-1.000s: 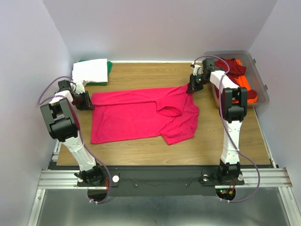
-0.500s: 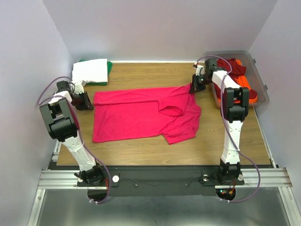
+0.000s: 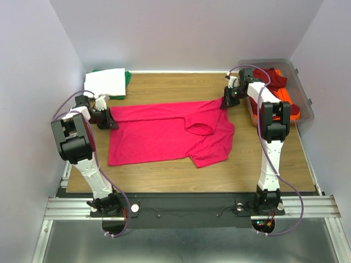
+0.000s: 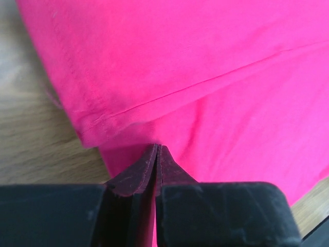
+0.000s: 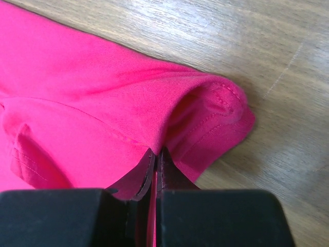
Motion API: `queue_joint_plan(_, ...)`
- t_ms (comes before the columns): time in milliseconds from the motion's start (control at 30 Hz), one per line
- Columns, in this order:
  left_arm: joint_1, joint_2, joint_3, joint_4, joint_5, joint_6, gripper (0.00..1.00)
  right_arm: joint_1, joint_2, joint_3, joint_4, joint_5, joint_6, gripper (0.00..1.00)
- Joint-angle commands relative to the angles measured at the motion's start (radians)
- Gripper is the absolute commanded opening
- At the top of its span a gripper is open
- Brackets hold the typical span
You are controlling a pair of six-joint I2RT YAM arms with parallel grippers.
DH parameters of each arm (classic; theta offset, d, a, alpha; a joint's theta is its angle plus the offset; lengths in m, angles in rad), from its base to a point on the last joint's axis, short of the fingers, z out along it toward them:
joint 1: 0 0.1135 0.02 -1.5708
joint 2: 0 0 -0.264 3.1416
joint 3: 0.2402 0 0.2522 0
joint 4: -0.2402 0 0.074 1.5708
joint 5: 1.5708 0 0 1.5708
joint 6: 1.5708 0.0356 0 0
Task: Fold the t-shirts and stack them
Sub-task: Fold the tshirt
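Observation:
A bright pink-red t-shirt (image 3: 164, 134) lies spread across the wooden table, its hem at the left and its collar at the right. My left gripper (image 3: 111, 121) sits at the shirt's far-left hem corner; in the left wrist view its jaws (image 4: 157, 146) are pressed together with pink cloth (image 4: 205, 62) between them. My right gripper (image 3: 224, 102) is shut on the far right shoulder. In the right wrist view the collar bunches up just beyond the closed fingertips (image 5: 157, 151).
A folded white t-shirt (image 3: 105, 82) lies on a green one (image 3: 128, 78) at the back left corner. A clear grey bin (image 3: 305, 104) at the back right holds dark red (image 3: 276, 78) and orange (image 3: 286, 101) t-shirts. Walls stand close on three sides.
My left gripper slid right onto the shirt's left hem corner and closed on it. The right gripper drew the shoulder slightly right, then held still.

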State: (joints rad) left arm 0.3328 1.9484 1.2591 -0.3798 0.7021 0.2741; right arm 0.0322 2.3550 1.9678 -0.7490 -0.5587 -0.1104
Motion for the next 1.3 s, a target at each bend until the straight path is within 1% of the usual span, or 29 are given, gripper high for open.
queue_joint_plan(0, 0.009, 0.024, -0.026, 0.036, -0.093, -0.041, 0.12, -0.006, -0.037, 0.045, -0.004, 0.026, -0.011, 0.01)
queue_joint_plan(200, 0.015, 0.032, -0.036, 0.047, -0.165, -0.058, 0.08, -0.017, -0.039, 0.069, -0.029, 0.077, -0.028, 0.01)
queue_joint_plan(467, 0.022, 0.040, -0.029, 0.044, -0.177, -0.056, 0.07, -0.028, -0.023, 0.095, -0.050, 0.106, -0.041, 0.01)
queue_joint_plan(800, 0.029, 0.037, -0.020, 0.036, -0.179, -0.055, 0.07, -0.028, -0.005, 0.080, -0.076, 0.100, -0.067, 0.01)
queue_joint_plan(867, 0.032, 0.029, -0.017, 0.030, -0.159, -0.046, 0.09, -0.029, 0.000, 0.078, -0.081, 0.099, -0.077, 0.01)
queue_joint_plan(900, 0.034, 0.014, -0.010, 0.012, -0.114, -0.027, 0.11, -0.028, 0.006, 0.091, -0.107, 0.089, -0.089, 0.01)
queue_joint_plan(933, 0.035, 0.001, -0.010, 0.001, -0.084, -0.006, 0.14, -0.029, 0.006, 0.104, -0.122, 0.076, -0.098, 0.13)
queue_joint_plan(967, 0.034, -0.012, -0.006, -0.014, -0.054, 0.020, 0.19, -0.028, -0.003, 0.123, -0.139, 0.053, -0.109, 0.21)
queue_joint_plan(1033, 0.035, -0.066, 0.011, -0.072, 0.017, 0.081, 0.24, -0.028, -0.042, 0.135, -0.150, 0.030, -0.121, 0.36)
queue_joint_plan(1067, 0.035, -0.104, 0.020, -0.097, 0.039, 0.141, 0.27, -0.028, -0.055, 0.147, -0.167, 0.004, -0.139, 0.50)
queue_joint_plan(1167, 0.029, -0.140, 0.088, -0.178, 0.099, 0.204, 0.28, -0.028, -0.135, 0.146, -0.182, -0.027, -0.170, 0.59)
queue_joint_plan(1267, 0.003, -0.157, 0.147, -0.189, 0.108, 0.203, 0.29, -0.028, -0.192, 0.135, -0.178, -0.066, -0.202, 0.59)
